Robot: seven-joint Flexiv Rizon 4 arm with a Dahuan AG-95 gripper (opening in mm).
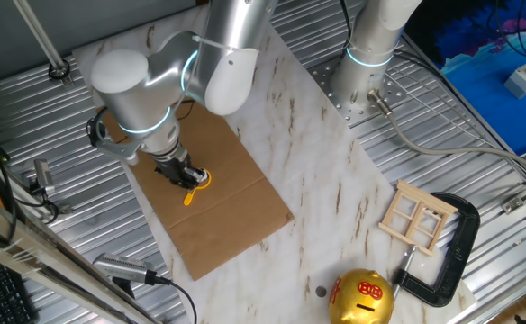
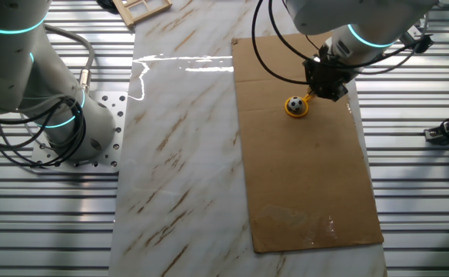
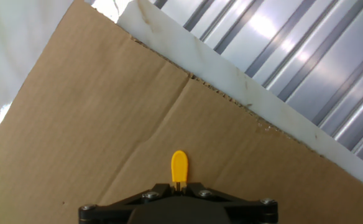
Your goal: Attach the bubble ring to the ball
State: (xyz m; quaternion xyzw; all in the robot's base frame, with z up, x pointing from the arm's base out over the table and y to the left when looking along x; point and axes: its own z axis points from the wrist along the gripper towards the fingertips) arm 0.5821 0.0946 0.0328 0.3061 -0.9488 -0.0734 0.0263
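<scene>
My gripper (image 2: 322,88) pinches the bubble ring (image 2: 297,108) by its handle. The hoop is held just above the cardboard sheet (image 2: 301,177), encircling the ball (image 2: 294,103), which sits on the cardboard near its far end.

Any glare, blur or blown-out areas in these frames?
The other fixed view: a bright glare streak on the marble table; the ball and bubble ring stay sharp. One fixed view: even light, the gold piggy bank shows small highlights. Hand view: the top-left corner is blown out white, the metal slats are soft and streaked with reflections, and the end effector is dark.
</scene>
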